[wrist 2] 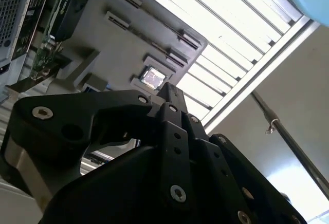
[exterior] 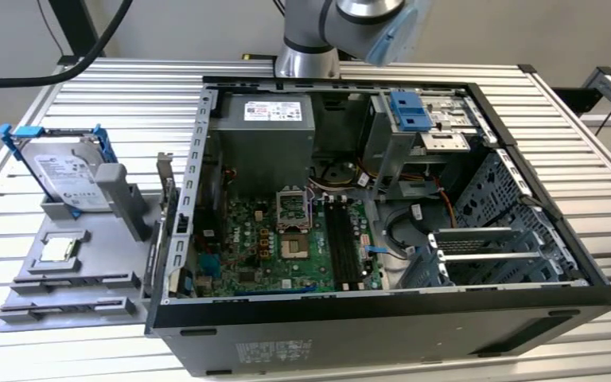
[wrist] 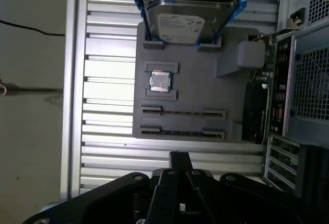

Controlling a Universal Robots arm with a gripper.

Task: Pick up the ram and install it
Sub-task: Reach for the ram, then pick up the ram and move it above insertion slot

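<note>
Exterior view: a slatted metal table (exterior: 125,87) carries an open computer case (exterior: 391,334) lying on its side, with the arm (exterior: 317,40) above the case's far edge. Beside the case, toward the exterior view's left, lies a grey tray (exterior: 99,255). A silver hard drive (exterior: 67,171) in a blue frame stands in the tray's far end. Inside the case the green motherboard (exterior: 284,255) shows long dark memory slots (exterior: 340,235). I cannot tell whether the ram sits in them, nor make it out in the tray's two long holders (wrist: 182,113). In both wrist views the gripper (wrist: 180,157) has its black fingers drawn together into one narrow tip, no gap showing, nothing visibly held. A small square processor chip (wrist: 160,81) rests in the tray's middle recess.
</note>
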